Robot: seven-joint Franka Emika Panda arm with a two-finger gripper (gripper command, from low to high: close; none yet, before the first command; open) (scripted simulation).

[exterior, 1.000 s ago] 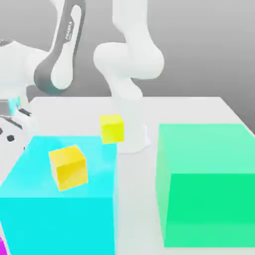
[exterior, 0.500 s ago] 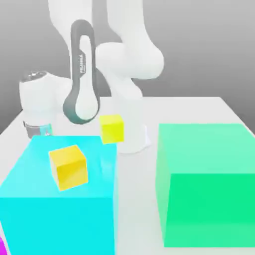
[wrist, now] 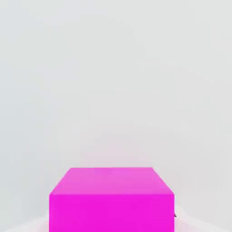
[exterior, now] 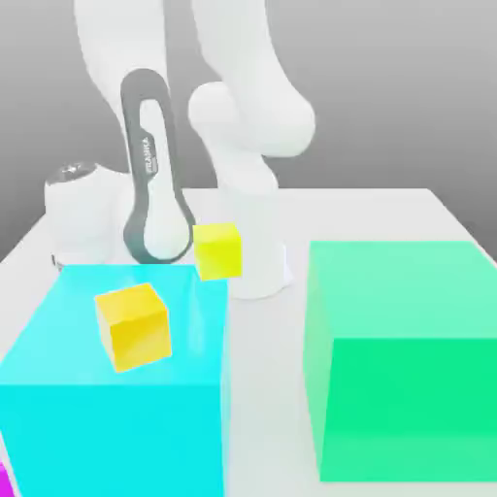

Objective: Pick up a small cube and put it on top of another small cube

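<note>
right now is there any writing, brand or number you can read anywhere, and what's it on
One text: a small vertical line of pale lettering on the dark grey edging of the robot arm's link in the exterior view; it looks like a brand name but is too blurred to read for certain.
None on the small magenta-pink cube, small golden-yellow cube, small lemon-yellow cube, big cyan block or big green block.

A plain white tabletop [exterior: 388, 218] against a flat, softly graded grey backdrop [exterior: 408, 87].
</note>
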